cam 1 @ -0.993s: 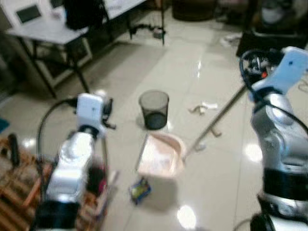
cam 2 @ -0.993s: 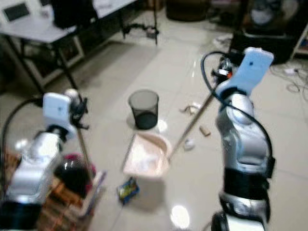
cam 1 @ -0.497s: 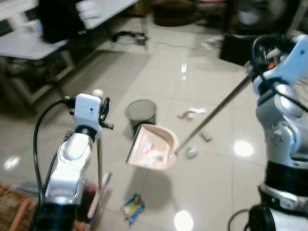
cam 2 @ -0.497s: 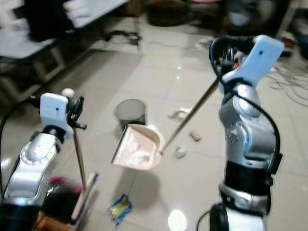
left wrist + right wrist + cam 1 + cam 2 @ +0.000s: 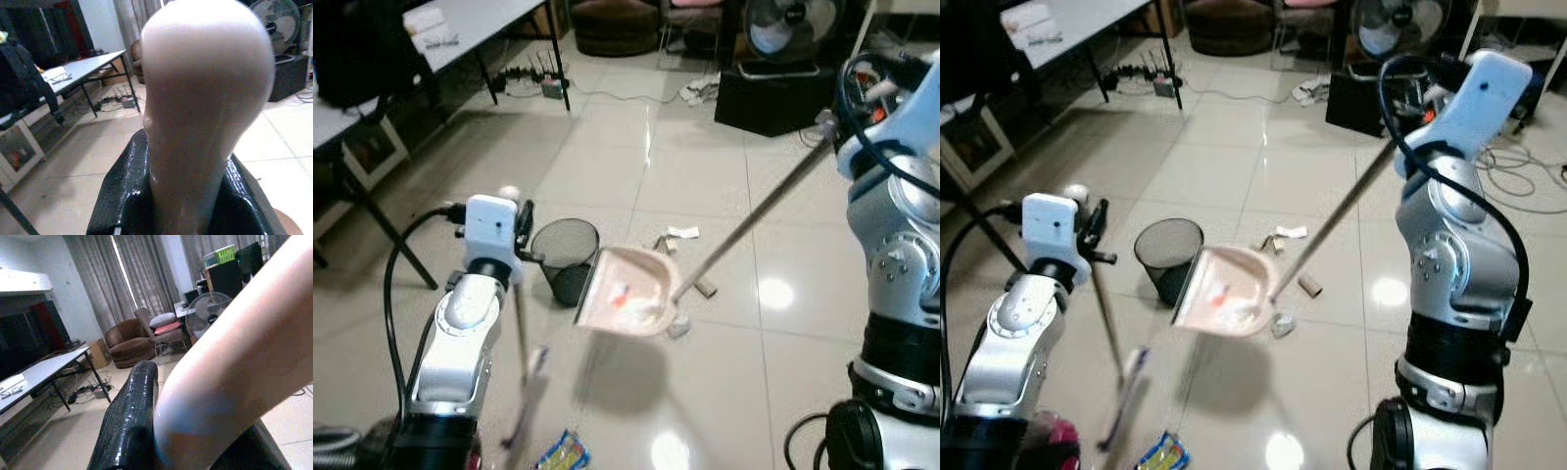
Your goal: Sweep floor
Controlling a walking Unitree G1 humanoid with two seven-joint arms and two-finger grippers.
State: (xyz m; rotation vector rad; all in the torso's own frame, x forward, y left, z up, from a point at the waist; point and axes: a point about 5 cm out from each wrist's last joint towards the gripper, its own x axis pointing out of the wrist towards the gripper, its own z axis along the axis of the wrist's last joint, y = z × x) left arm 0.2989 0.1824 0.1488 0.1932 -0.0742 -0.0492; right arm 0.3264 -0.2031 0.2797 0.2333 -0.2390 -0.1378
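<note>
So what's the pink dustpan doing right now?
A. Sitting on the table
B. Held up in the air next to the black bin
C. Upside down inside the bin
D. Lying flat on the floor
B: the right gripper holds the long handle, and the dustpan hangs above its shadow on the floor, beside the bin, with bits of litter in it.

No legible text, labels or nos. anywhere; wrapper print too blurred to read.
</note>
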